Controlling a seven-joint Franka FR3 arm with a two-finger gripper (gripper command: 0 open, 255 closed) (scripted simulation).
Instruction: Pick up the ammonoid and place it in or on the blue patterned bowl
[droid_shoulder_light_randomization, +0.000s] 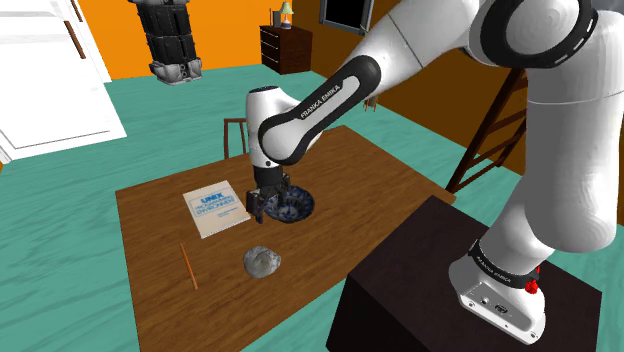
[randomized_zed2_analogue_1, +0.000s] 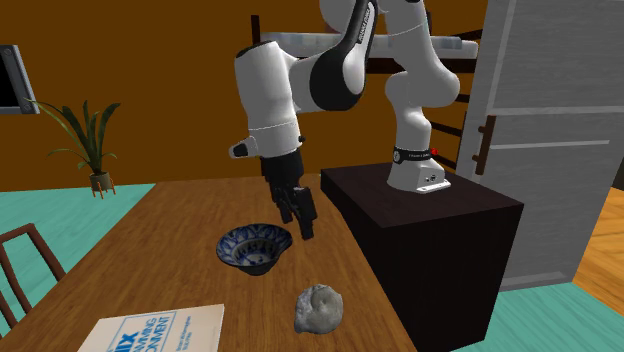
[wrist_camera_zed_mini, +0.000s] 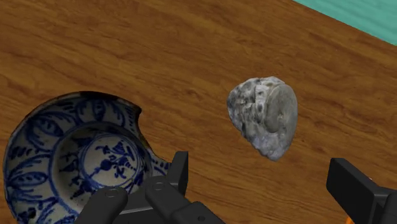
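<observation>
On the worktop (wrist_camera_zed_mini: 127, 51) near the bowl (wrist_camera_zed_mini: 44, 124) lies the ammonoid (wrist_camera_zed_mini: 264, 118), stony and likely heavy. Fingers (wrist_camera_zed_mini: 356, 189) stand open, empty; better to take it across its flat faces.

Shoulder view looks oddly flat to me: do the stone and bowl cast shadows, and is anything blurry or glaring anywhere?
Shoulder view: even light, the grey ammonoid throws no clear shadow on the table, no glare. Second exterior view: back wall dim, nothing blurred. Wrist view: bowl and ammonoid sharp, shaded only on their own surfaces; the open tool is flat black.
</observation>
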